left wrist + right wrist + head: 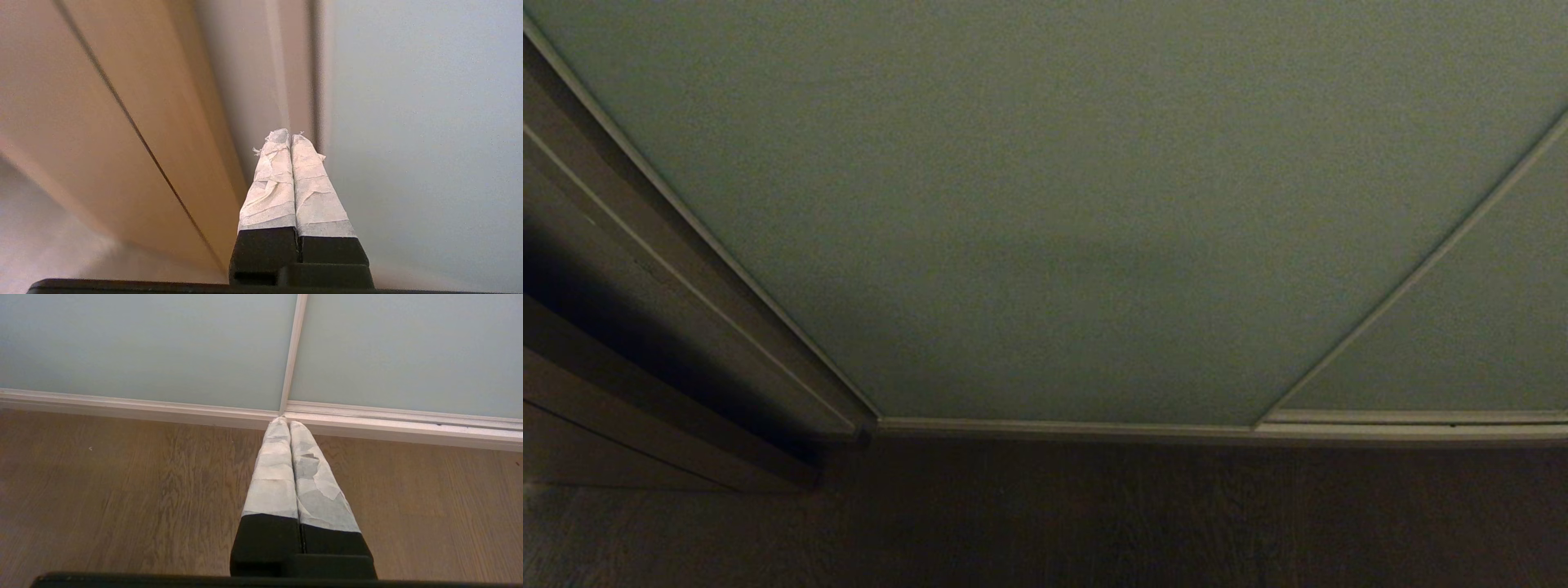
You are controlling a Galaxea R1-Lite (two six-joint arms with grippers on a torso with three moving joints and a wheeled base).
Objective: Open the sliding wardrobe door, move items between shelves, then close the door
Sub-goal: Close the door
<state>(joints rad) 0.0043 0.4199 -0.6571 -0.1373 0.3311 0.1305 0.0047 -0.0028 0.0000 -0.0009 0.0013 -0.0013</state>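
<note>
The sliding wardrobe door [1045,204], a pale grey-green panel in a slim light frame, fills the head view and stands closed. Neither arm shows there. In the left wrist view my left gripper [290,134] is shut, its taped fingers [269,183] pressed together with nothing between them; it points at the door's side edge, with the pale panel [421,122] on one side and a brown wooden door frame [102,122] on the other. My right gripper [289,422] is shut and empty, low over the floor, aimed at the seam between two door panels [292,355]. The items and shelves are hidden behind the door.
A second door panel [1462,343] overlaps at the right. The bottom rail [1094,427] runs along the dark wooden floor [1045,523]. A dark brown wooden door frame [621,269] stands at the left of the wardrobe.
</note>
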